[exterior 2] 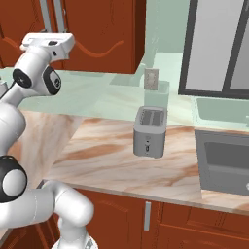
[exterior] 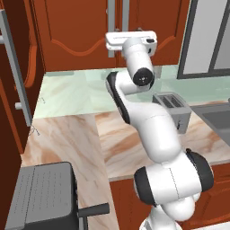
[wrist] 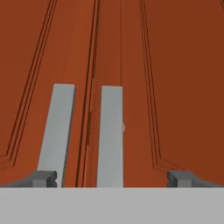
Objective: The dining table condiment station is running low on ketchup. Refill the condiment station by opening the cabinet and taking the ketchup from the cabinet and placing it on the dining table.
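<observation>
Gripper [wrist: 112,178] first: mine is spread wide with nothing between the fingertips, raised up in front of the cabinet [exterior: 81,27] and pointed at the seam where its two doors meet. Through the hand view I see both silver bar handles side by side, the left handle [wrist: 56,131] near one fingertip and the right handle [wrist: 110,135] roughly midway between the two tips, so I judge I am lining up on that one, though I cannot tell whether I am touching it yet. Both doors look shut in every view, which means the first step, opening the cabinet, is not yet done. I take it the ketchup is behind those closed doors, hidden from me, so I cannot say on which shelf it stands. Below me the marble counter [exterior 2: 107,155] carries a toaster [exterior 2: 150,131], with a sink [exterior 2: 226,160] further to the right, and a dark appliance [exterior: 42,197] sits at the near left; none of these matter to the job. By my reckoning almost everything is left: close on a handle, swing the door out, find and lift the bottle, then drive over to the dining table and set it down there.
</observation>
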### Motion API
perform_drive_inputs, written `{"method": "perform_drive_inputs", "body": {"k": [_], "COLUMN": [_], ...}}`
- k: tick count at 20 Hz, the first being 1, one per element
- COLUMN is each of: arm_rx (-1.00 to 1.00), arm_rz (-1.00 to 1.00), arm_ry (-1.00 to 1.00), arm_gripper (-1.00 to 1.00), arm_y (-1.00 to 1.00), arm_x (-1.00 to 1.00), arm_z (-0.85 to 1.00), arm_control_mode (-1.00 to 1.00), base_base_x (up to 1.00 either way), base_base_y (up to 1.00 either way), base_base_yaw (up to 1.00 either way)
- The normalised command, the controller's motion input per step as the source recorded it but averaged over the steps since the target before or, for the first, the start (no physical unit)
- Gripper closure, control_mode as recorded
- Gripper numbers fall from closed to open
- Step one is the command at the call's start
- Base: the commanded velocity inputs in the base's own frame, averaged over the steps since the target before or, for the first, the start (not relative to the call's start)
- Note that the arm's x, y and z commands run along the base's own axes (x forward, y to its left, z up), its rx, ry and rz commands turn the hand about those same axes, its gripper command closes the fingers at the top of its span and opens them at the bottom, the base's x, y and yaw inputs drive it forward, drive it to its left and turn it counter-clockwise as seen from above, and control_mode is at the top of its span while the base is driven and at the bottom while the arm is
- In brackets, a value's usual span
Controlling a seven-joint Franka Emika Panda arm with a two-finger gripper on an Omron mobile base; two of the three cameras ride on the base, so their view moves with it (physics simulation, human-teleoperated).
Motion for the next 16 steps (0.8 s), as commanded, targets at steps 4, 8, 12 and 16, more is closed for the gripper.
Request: {"method": "perform_drive_inputs", "body": {"k": [4, 8, 12, 16], "arm_rx": [0.0, 0.0, 0.0, 0.0], "arm_rz": [0.0, 0.0, 0.0, 0.0], "arm_ry": [0.0, 0.0, 0.0, 0.0], "arm_gripper": [-1.0, -1.0, -1.0, -1.0], "arm_y": [0.0, -0.02, -0.1, -0.07], "arm_x": [0.37, 0.37, 0.33, 0.4], "arm_z": [0.01, 0.0, 0.01, 0.0], "arm_control_mode": [-1.0, -1.0, -1.0, -1.0], "base_base_x": [0.0, 0.0, 0.0, 0.0], "base_base_y": [0.0, 0.0, 0.0, 0.0], "base_base_yaw": [0.0, 0.0, 0.0, 0.0]}}
